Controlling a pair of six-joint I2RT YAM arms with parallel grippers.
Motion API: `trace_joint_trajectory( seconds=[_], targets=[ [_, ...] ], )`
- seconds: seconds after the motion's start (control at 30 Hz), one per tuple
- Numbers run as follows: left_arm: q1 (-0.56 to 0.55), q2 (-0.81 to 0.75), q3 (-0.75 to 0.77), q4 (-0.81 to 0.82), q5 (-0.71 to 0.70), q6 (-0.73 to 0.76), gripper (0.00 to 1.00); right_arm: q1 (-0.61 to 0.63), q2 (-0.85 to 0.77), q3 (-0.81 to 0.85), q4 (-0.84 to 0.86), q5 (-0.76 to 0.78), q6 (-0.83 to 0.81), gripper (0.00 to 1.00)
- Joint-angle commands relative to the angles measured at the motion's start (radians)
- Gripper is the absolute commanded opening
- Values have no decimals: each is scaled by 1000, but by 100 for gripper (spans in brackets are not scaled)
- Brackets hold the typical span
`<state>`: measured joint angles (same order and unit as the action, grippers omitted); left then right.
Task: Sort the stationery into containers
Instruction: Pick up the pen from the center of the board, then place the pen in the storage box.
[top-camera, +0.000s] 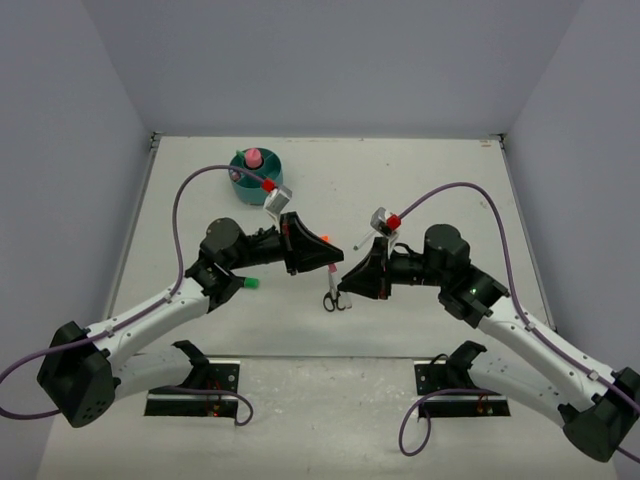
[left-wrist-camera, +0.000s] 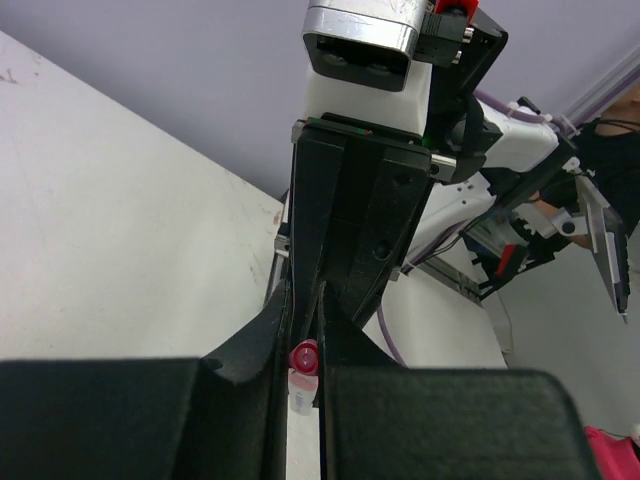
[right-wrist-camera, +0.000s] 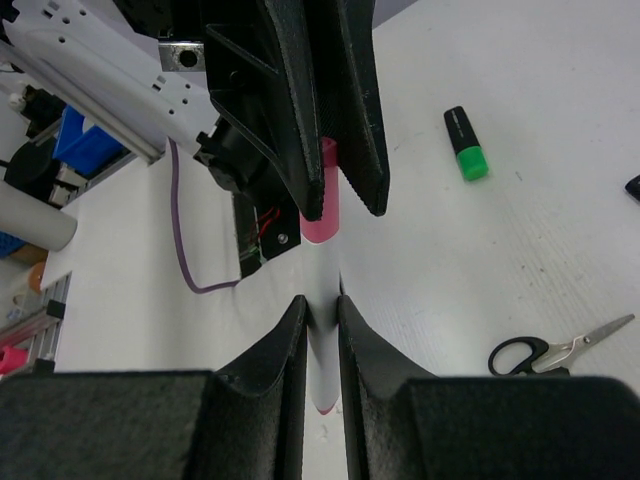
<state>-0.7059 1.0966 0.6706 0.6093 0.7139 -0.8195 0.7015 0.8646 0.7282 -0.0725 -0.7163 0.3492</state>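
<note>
Left gripper (top-camera: 336, 256) is seen in the top view clamped on one end of the pink marker (top-camera: 331, 268), which is held off the table (top-camera: 420, 170) between the arms. Right gripper (top-camera: 346, 276) is clamped on the same marker from the opposite side. A handover is judged to be in hand, but which arm is giving cannot be told. The left arm is nearer the teal organiser (top-camera: 245, 193), which is set well apart at the back, left of centre, with a pink tube (top-camera: 253, 157) upright in it. Scissors (top-camera: 335, 299) are left lying just beside the meeting grippers, and a green-capped highlighter (top-camera: 248, 284) by the left forearm. Neither is sorted yet.

Left wrist view: the marker's pink end (left-wrist-camera: 303, 357) is seen end-on, pinched between the left fingers (left-wrist-camera: 275, 330). The right gripper's fingers are brought in from above along the same line. Their contact cannot be judged here.

Right wrist view: the white barrel (right-wrist-camera: 320, 370) is gripped between the right fingers (right-wrist-camera: 290, 330), and the pink cap is pinched by the left fingers above. Opposite ends are taken so neither grip blocks the other. A drop is likely if one side is released before the other is firm.
</note>
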Motion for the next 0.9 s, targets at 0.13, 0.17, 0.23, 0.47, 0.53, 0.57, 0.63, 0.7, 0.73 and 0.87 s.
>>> trace_joint_trajectory(
  seconds=[0.13, 0.17, 0.23, 0.47, 0.53, 0.57, 0.63, 0.7, 0.73, 0.87],
  targets=[
    [-4, 4, 101, -53, 13, 26, 0, 1, -25, 48, 37, 98, 18, 2],
    [-4, 7, 114, -83, -5, 41, 0, 0, -28, 50, 32, 111, 15, 4],
    [-6, 8, 140, -131, -37, 67, 0, 1, -42, 45, 19, 150, 10, 39],
    [-4, -15, 296, -492, -463, 231, 0, 0, -134, -2, -80, 384, -21, 99],
    [-2, 7, 403, -646, -695, 287, 0, 0, -181, -8, -140, 563, -22, 99],
    [0, 24, 450, -692, -827, 309, 0, 0, -203, -11, -152, 649, -22, 99],
    [14, 80, 528, -724, -1036, 338, 0, 0, -240, -38, -152, 777, -21, 99],
    [51, 163, 622, -713, -1148, 384, 0, 0, -273, -78, -136, 875, -22, 99],
    [65, 196, 672, -698, -1198, 414, 0, 0, -281, -91, -132, 904, -22, 99],
    [211, 405, 855, -635, -1283, 478, 0, 0, -296, -154, -98, 879, -35, 99]
  ],
)
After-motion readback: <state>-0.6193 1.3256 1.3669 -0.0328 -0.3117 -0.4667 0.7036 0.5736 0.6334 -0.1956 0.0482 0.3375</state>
